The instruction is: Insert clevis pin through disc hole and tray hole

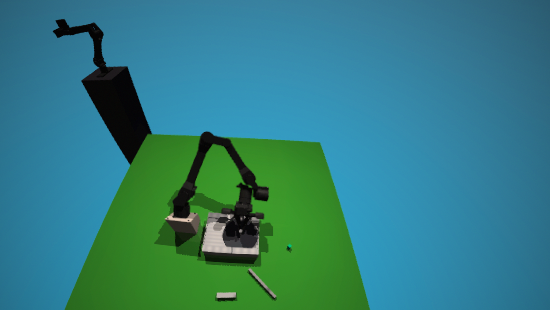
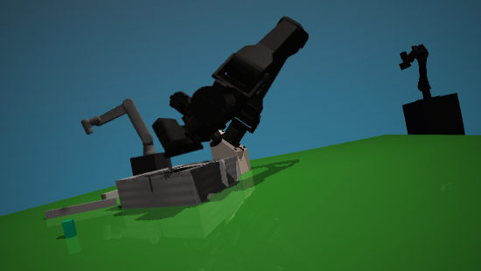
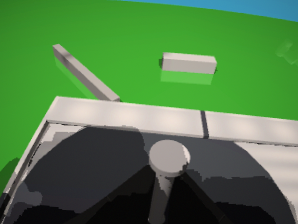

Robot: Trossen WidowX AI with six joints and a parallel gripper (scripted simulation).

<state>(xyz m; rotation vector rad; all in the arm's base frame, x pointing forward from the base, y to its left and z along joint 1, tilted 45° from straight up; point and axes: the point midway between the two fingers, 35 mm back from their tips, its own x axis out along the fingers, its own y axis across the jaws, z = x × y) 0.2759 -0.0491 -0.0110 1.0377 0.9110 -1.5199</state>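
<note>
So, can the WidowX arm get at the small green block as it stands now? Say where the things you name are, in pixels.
Probably not right away: its pincer (image 1: 241, 231) is shut on the pin (image 3: 169, 157) over the tray (image 1: 215, 245) (image 2: 153, 192), though nothing visible stands between tray and green block (image 1: 289, 247) (image 2: 69, 228).

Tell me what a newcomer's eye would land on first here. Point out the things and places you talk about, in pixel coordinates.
The black robot arm (image 1: 207, 138) (image 2: 249, 66), bent over the pale rimmed steel tray (image 1: 216, 246) (image 2: 153, 192) (image 3: 120, 112) on the green table. Then the round-headed steel pin (image 3: 170, 156) held in its gripper, and the small teal block (image 1: 289, 247) (image 2: 69, 228) beside the tray.

Green tabletop (image 1: 295, 200) (image 2: 350, 197) (image 3: 125, 30); plain blue backdrop (image 1: 400, 100) (image 2: 87, 44) (image 3: 260, 7), darker toward corners, dark shadows.
</note>
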